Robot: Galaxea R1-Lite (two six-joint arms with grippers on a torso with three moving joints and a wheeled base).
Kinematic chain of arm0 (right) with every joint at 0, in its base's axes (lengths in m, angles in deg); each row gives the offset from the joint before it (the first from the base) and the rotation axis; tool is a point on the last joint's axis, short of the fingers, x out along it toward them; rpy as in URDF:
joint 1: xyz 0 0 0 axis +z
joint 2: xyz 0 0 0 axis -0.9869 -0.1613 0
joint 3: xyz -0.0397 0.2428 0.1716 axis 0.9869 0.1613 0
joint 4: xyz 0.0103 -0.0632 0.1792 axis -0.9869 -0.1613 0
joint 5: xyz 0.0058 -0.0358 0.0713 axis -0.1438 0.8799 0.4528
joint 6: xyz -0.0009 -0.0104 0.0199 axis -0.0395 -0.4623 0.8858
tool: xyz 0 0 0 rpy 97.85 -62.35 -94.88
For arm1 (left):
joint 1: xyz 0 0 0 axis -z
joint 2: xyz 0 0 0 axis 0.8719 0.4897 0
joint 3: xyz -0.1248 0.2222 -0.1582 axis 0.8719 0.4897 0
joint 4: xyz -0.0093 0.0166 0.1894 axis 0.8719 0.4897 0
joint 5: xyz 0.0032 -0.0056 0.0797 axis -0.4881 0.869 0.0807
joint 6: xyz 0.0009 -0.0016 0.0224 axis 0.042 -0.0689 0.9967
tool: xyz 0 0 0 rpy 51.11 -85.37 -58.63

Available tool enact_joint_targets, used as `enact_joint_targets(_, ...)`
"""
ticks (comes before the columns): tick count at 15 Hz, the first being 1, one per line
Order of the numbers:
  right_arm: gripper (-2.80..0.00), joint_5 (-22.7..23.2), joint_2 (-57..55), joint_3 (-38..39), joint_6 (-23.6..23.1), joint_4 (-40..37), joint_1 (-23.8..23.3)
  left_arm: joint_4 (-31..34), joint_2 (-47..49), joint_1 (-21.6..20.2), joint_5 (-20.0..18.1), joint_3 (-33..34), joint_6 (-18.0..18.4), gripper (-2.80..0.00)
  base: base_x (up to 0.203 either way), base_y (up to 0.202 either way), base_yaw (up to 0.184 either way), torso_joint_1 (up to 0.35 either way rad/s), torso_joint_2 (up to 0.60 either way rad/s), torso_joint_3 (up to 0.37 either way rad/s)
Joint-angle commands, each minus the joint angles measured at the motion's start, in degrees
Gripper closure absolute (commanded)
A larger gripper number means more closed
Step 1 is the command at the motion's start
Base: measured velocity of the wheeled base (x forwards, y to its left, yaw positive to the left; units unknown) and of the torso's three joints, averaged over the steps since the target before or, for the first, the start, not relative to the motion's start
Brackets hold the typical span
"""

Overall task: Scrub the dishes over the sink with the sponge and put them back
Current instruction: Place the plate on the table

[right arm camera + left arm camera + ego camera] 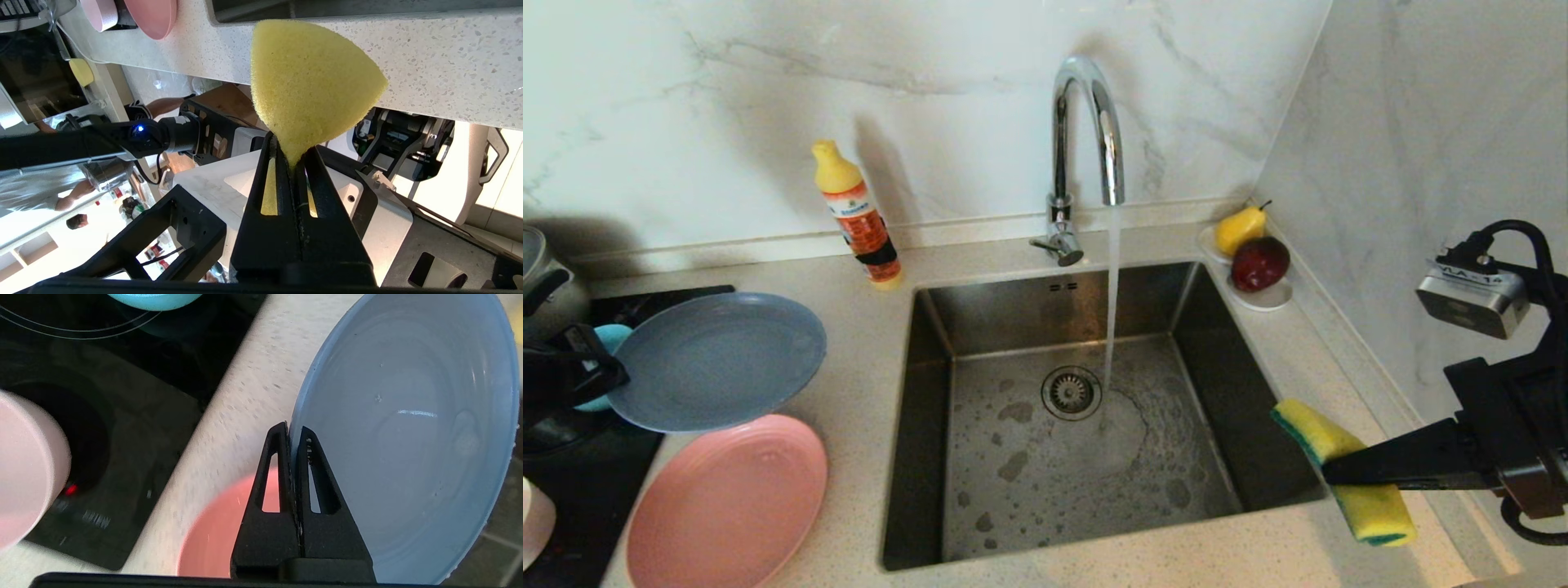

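My left gripper [619, 374] [291, 430] is shut on the rim of the grey-blue plate [719, 359] [408, 437]. It holds the plate tilted above the counter, left of the sink [1013, 314]. The salmon-pink plate [727, 502] [216, 539] lies on the counter just below it. Behind the gripper the teal bowl [605, 335] [155, 300] peeks out. The pale pink bowl [535, 523] [24, 469] sits at the left edge. At the sink's right rim my right gripper [1327, 472] [292, 157] is shut on the middle of the yellow sponge [1339, 469] [310, 77].
Water runs from the chrome tap [1086, 122] into the sink beside the drain strainer [1071, 392]. An orange soap bottle [858, 216] stands behind the plates. A white saucer [1270, 298] with fruit sits in the back right corner. A black hob [596, 465] and steel pot [543, 278] are at left.
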Motion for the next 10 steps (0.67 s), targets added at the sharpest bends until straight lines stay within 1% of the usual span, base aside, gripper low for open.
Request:
enact_joint_targets(1, 0.0, 0.32, -0.47, -0.05, 0.18, -0.11, 0.02, -4.31, 7.52, -0.39, -0.21, 1.15, -1.05, 0.0, 0.0, 0.0, 0.0, 0.0, 0.0, 0.0)
enact_joint_targets(2, 0.0, 0.4, -0.47, 0.12, 0.09, -0.1, 0.02, -6.29, 9.82, -0.4, -0.37, 0.96, -1.75, 0.0, 0.0, 0.0, 0.0, 0.0, 0.0, 0.0)
enact_joint_targets(3, 0.0, 0.42, -0.56, 0.3, 0.09, -0.1, -0.06, -7.9, 11.44, -0.4, -1.38, 0.73, -2.52, 0.0, 0.0, 0.0, 0.0, 0.0, 0.0, 0.0)
enact_joint_targets(5, 0.0, 0.51, -0.56, 0.7, 0.01, -0.1, -0.15, -10.06, 13.54, -0.42, -5.44, -0.21, -4.14, 0.0, 0.0, 0.0, 0.0, 0.0, 0.0, 0.0)
enact_joint_targets(7, 0.0, 0.51, -0.6, 0.92, -0.39, -0.1, -0.24, -10.45, 13.97, -0.57, -7.36, -2.09, -6.33, 0.0, 0.0, 0.0, 0.0, 0.0, 0.0, 0.0)
enact_joint_targets(8, 0.0, 0.59, -0.47, 0.83, -0.52, -0.1, -0.33, -10.45, 13.98, -0.58, -8.92, -2.9, -6.74, 0.0, 0.0, 0.0, 0.0, 0.0, 0.0, 0.0)
enact_joint_targets(10, 0.0, 0.59, -0.47, 0.09, -0.59, -0.1, -0.25, -10.45, 15.12, -0.5, -9.47, -4.31, -6.93, 0.0, 0.0, 0.0, 0.0, 0.0, 0.0, 0.0)
